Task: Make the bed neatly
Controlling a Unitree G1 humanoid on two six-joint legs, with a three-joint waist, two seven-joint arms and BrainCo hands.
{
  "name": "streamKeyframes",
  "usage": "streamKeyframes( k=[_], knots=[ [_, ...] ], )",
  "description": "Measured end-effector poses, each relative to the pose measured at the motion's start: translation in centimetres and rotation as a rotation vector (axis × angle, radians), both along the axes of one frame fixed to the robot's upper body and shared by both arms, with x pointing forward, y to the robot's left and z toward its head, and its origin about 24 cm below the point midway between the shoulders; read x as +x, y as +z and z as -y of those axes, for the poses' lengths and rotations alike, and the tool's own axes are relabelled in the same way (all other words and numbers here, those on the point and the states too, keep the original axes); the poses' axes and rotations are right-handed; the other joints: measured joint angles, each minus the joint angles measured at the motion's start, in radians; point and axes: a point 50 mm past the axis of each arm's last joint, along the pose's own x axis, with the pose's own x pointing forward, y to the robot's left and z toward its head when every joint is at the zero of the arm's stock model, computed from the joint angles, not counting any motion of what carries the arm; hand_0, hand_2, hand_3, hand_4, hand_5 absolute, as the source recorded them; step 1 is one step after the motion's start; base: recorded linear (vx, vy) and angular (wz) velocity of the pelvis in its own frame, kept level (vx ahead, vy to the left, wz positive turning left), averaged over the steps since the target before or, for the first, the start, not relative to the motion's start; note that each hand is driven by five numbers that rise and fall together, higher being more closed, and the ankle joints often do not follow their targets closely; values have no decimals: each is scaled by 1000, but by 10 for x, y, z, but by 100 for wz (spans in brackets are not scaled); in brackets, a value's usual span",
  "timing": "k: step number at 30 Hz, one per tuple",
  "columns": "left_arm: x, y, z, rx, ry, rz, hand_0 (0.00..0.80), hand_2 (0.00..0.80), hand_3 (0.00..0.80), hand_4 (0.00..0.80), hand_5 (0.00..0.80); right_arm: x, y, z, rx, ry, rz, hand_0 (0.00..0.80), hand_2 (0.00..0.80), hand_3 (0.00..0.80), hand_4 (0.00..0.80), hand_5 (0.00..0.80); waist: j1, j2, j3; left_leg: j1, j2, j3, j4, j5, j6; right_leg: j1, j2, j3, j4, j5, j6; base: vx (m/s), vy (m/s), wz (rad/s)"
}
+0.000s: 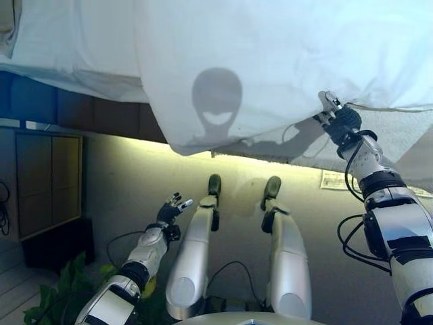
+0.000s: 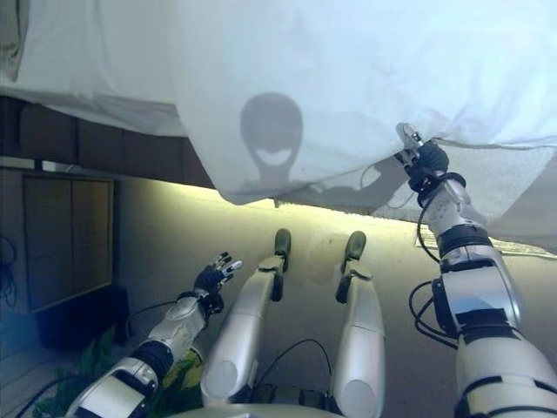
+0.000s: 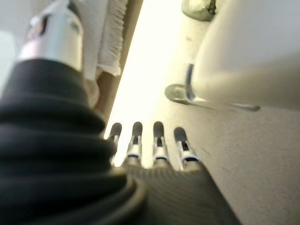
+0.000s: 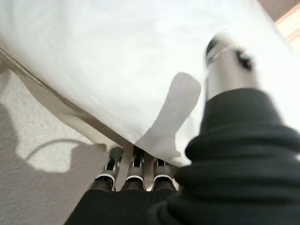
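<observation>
A white sheet [image 1: 270,61] hangs over the side of the bed, with one corner drooping low at the middle. My right hand [image 1: 336,115] is at the sheet's lower edge on the right. In the right wrist view its fingers [image 4: 133,176] lie under the hem and its thumb [image 4: 225,61] rests on top, starting to close on the cloth. The grey textured mattress side [image 1: 399,135] shows just below that hand. My left hand [image 1: 170,208] hangs low by the floor, away from the bed, with its fingers [image 3: 157,140] straight and holding nothing.
The dark bed frame [image 1: 101,112] runs under the sheet at the left. A low wooden cabinet [image 1: 47,179] stands at the left, with a green plant [image 1: 61,291] in front of it. A sheet of paper [image 1: 335,179] lies on the floor under the bed's edge.
</observation>
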Motion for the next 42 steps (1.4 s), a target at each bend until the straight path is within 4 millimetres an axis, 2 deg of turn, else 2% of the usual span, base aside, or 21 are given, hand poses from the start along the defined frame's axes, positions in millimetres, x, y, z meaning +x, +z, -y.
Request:
streamKeyframes(
  k=[7, 19, 24, 28, 33, 38, 42],
  knots=[
    [-3, -4, -2, 3, -7, -19, 0, 0, 0, 0, 0, 0, 2, -1, -34, 20, 16, 800, 800, 800, 800, 800, 2, 0, 0, 101, -1, 1, -104, 46, 0, 96, 3, -9, -93, 33, 10, 0, 0, 0],
    [-11, -14, -8, 13, -11, -77, 0, 0, 0, 0, 0, -1, -6, -4, -47, 59, -31, 800, 800, 800, 800, 800, 15, 0, -1, 263, 2, -10, -187, 55, 1, 262, 7, -31, -170, 40, 10, 33, 9, 2],
    [-7, -10, -13, -2, 19, -66, 0, 0, 0, 0, 0, -3, -24, -16, -16, 116, -77, 800, 800, 800, 800, 800, -2, -5, -6, 361, 4, -13, -245, 61, 1, 368, 14, -46, -239, 51, 18, 75, 0, 1],
    [2, -4, -13, -22, 32, -56, 0, 0, 0, 0, 0, -7, -42, -32, 0, 180, -103, 800, 800, 800, 800, 800, -6, -28, -36, 424, 10, -1, -287, 61, 1, 434, 24, -46, -297, 66, 21, 112, -3, -6],
    [8, -2, -8, -294, 172, -112, 0, 0, 0, 0, 0, -13, -71, -65, 40, 265, -157, 800, 800, 800, 800, 800, -17, -80, -114, 472, 19, 14, -320, 61, 0, 493, 38, -46, -357, 73, 22, 68, -32, -3],
    [20, 5, 31, -664, 233, -183, 0, 0, 0, 0, 0, -12, -76, -94, 77, 318, -165, 800, 800, 800, 800, 800, -35, -119, -146, 488, 27, 17, -322, 57, -5, 514, 49, -47, -369, 74, 20, -4, -131, 0],
    [20, 8, 62, -924, 272, -252, 0, 0, 0, 0, 0, -15, -85, -118, 160, 353, -170, 800, 800, 800, 800, 800, -40, -157, -168, 487, 43, 30, -313, 49, -17, 513, 66, -35, -372, 79, 13, -17, -186, -12]
  ],
)
